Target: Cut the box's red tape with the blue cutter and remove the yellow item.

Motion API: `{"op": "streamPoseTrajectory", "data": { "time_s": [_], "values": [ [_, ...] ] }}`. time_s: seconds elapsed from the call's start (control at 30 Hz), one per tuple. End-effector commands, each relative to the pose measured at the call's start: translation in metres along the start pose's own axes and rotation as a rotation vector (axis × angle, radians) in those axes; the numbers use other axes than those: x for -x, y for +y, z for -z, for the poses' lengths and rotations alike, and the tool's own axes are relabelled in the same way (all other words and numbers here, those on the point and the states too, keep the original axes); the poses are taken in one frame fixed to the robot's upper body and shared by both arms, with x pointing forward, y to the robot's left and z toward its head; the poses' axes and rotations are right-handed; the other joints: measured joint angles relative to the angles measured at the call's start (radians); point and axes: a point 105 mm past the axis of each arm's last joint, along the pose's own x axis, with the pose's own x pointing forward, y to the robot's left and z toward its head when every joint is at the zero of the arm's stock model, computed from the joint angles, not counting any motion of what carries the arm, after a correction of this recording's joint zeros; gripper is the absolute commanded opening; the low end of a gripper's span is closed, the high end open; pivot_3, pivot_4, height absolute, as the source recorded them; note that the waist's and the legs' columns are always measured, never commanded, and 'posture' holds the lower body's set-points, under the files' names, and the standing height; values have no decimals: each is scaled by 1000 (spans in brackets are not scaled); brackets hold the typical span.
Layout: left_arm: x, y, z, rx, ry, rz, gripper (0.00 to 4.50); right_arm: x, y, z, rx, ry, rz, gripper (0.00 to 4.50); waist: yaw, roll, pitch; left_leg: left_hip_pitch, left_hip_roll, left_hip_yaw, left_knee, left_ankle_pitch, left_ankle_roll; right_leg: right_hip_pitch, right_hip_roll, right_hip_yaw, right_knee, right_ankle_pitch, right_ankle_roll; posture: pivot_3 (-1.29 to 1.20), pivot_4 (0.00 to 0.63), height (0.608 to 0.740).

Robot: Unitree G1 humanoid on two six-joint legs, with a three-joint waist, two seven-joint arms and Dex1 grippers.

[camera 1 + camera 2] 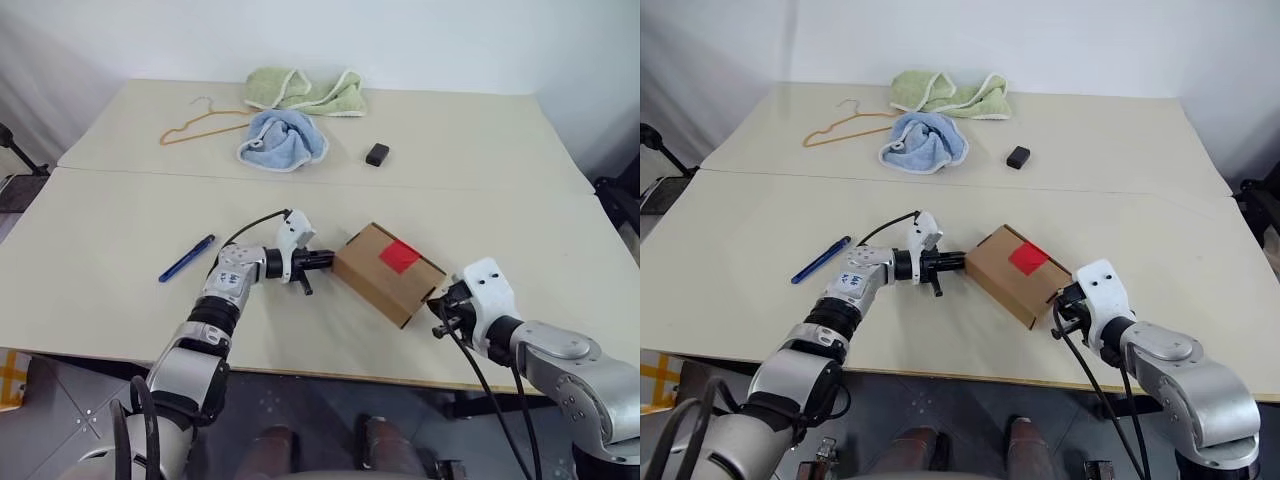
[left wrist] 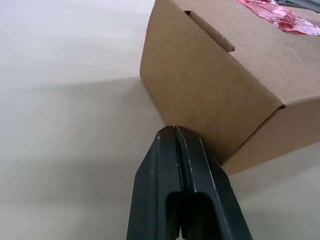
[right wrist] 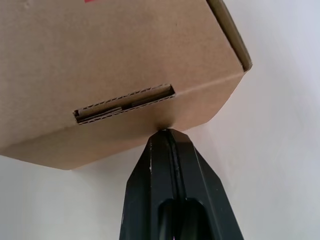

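Note:
The brown box (image 1: 385, 275) lies in the middle of the near table, with the red tape (image 1: 399, 255) on its top. My left gripper (image 1: 328, 261) is shut and empty, its tip pressed against the box's left end (image 2: 200, 100). At the opposite, near-right end (image 3: 125, 75), my right gripper (image 1: 437, 297) is also shut, with its tip touching the cardboard. The blue cutter (image 1: 187, 258) lies on the table to the left, apart from both grippers. The yellow item is partly in view.
On the far table lie a light blue cloth (image 1: 283, 139), a green towel (image 1: 306, 91), an orange wire hanger (image 1: 203, 123) and a small black block (image 1: 377, 154). A seam runs between the two tables (image 1: 150, 175).

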Motion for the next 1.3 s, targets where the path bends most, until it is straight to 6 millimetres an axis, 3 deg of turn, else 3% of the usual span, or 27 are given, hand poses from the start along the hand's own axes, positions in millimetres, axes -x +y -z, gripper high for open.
{"op": "streamPoseTrajectory", "data": {
  "time_s": [0.03,0.3,1.03,1.2,1.3],
  "values": [
    [-18,-20,-10,-45,-20,101,23,6,-1,-9,29,-48,-1,0,0,0,0,0,0,0,0,0,0,0,0,0,0,0,0,0,150,740],
    [-23,-26,-12,-52,-22,125,23,7,-12,-7,32,-38,32,0,-2,0,0,0,0,0,0,0,0,0,0,0,0,0,0,0,150,740],
    [-9,-24,-14,-66,-13,96,23,12,-6,-11,59,-36,-8,0,-1,0,0,0,0,0,0,0,0,0,0,1,0,0,0,0,150,740],
    [2,-8,-20,-71,-31,7,23,18,-25,-13,72,-58,79,0,-1,0,0,0,0,0,0,0,0,0,0,1,0,0,0,0,150,740],
    [11,4,-30,-85,-61,-59,23,28,-50,-4,59,-54,160,0,0,0,0,0,0,0,0,0,0,0,0,0,0,0,0,0,150,740]
  ]
}}
